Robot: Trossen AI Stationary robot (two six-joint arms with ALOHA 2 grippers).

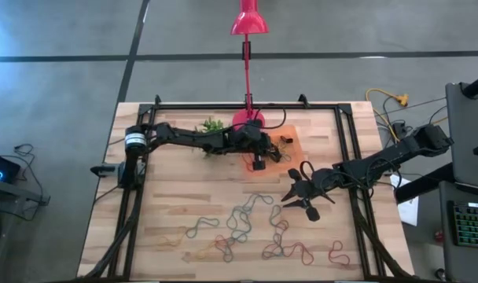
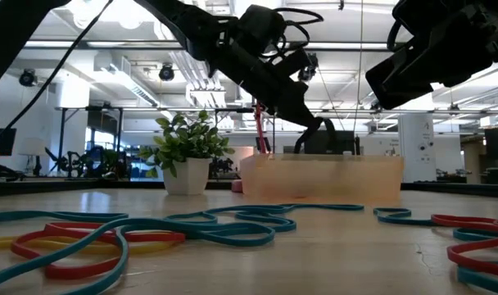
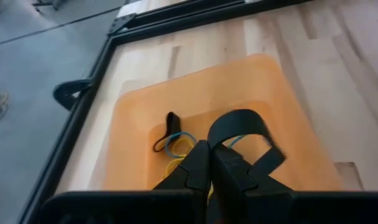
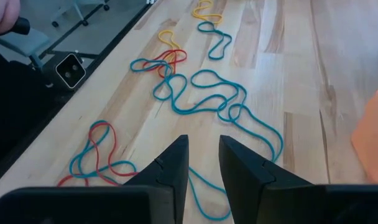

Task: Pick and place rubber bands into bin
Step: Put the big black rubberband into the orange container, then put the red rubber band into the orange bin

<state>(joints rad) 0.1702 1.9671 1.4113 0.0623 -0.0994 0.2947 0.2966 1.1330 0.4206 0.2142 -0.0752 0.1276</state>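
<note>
Currently the left end effector (image 3: 209, 163) hangs directly over the bin (image 3: 139, 115), fingers pressed together on a black rubber band (image 3: 239, 124) that loops out ahead of the fingertips. Just beyond and below it, inside the bin, lie a few deposited bands (image 3: 176, 144): blue, yellow and a dark one. The low view puts the end effector above the bin's rim, with the black loop dangling toward the inside.

Step in hand, as I judge it: the drop-off. The band is over the target but not released. Next move calls for parting the fingers so the loop falls clear inside the walls; a floppy band may cling to a finger, so a slight lowering first would help.

The right end effector (image 4: 202, 163) hovers over the table (image 4: 288, 56) with its fingers a narrow gap apart and nothing between them. Ahead of it and to either side sprawl the loose rubber bands (image 4: 201, 93), teal, red and yellow, several tangled over one another; none is touched. Its next need is to single out one strand and descend on it.

Beside the bin, away from the right arm, stand a small plant (image 1: 212, 126) and a pink lamp (image 1: 248, 22).
</note>
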